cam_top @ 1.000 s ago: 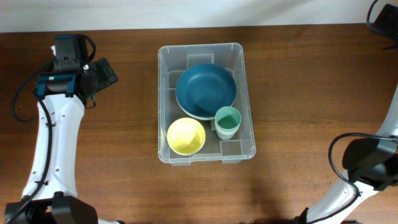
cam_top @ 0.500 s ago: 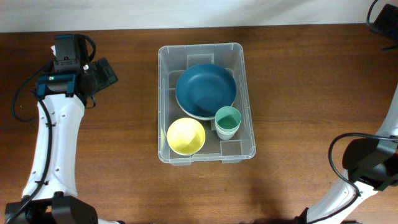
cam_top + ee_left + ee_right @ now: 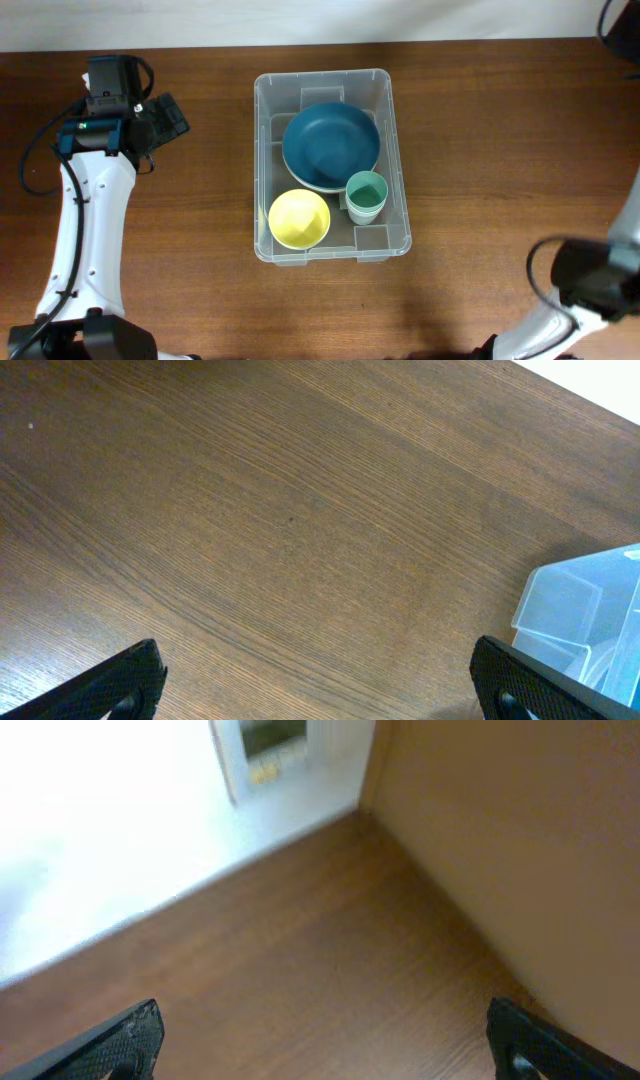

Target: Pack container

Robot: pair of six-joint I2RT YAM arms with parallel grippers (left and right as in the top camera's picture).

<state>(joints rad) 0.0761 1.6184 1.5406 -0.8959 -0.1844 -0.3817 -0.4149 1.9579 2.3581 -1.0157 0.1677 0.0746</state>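
Note:
The clear plastic container stands at the table's middle. Inside it are a dark blue bowl, a yellow bowl and a small green cup. My left gripper is open and empty over bare wood to the container's left; the left wrist view shows its two fingertips wide apart and a corner of the container at the right edge. My right gripper is open and empty in the right wrist view, over wood near a wall. In the overhead view only the right arm shows at the lower right.
A white wall runs along the table's far edge. The right arm's dark gripper end shows at the far right corner. Bare wooden tabletop lies on both sides of the container.
The right arm has shifted slightly at the lower right edge. The left arm and the container's contents have not moved.

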